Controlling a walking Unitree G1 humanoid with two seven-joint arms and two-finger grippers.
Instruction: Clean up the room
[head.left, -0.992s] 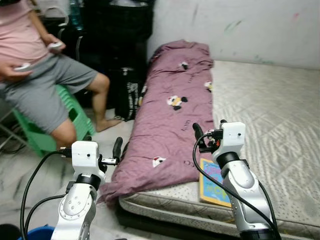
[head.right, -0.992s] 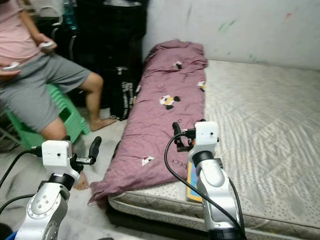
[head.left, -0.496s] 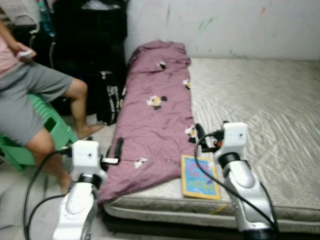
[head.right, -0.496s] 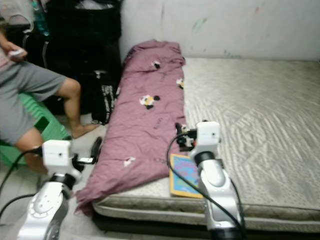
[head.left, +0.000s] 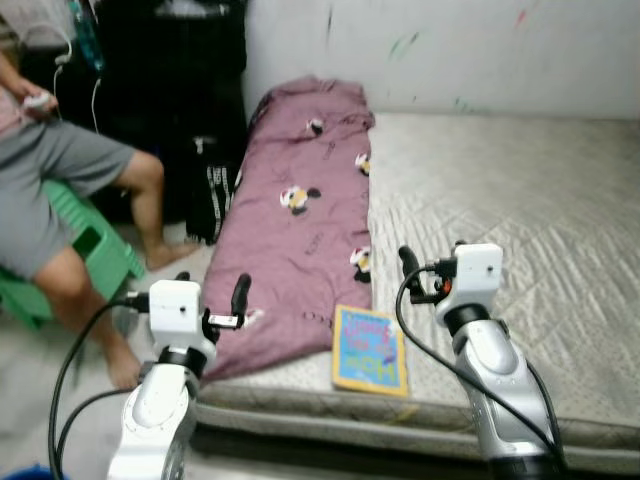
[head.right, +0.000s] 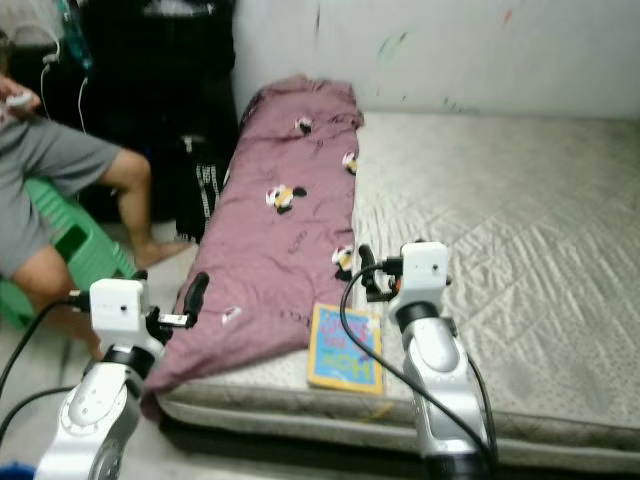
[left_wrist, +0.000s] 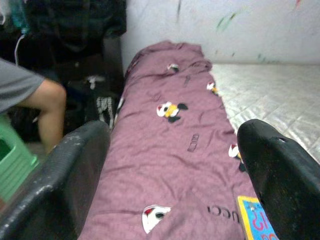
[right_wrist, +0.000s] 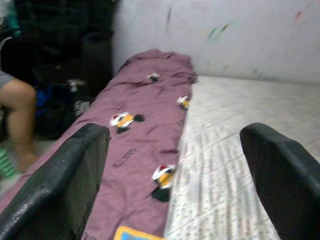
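A purple blanket (head.left: 300, 230) printed with cartoon figures lies lengthwise along the left side of a grey quilted mattress (head.left: 520, 200), and its near end droops over the mattress corner. A colourful book (head.left: 370, 350) lies flat by the mattress's front edge, just right of the blanket. My left gripper (head.left: 238, 288) is raised over the floor beside the blanket's near end, and the left wrist view shows it (left_wrist: 175, 165) open and empty. My right gripper (head.left: 405, 262) is raised in front of the bed, short of the book, and it (right_wrist: 175, 165) is open too.
A person (head.left: 60, 190) sits on a green plastic stool (head.left: 95, 255) at the left, one bare foot on the floor near the mattress. A black patterned bag (head.left: 205, 195) leans beside the bed. Dark luggage (head.left: 170, 60) stands against the wall.
The whole view has swung, so the camera has moved. The book, half hidden by my right arm before, now shows fully. Both arms keep their raised pose.
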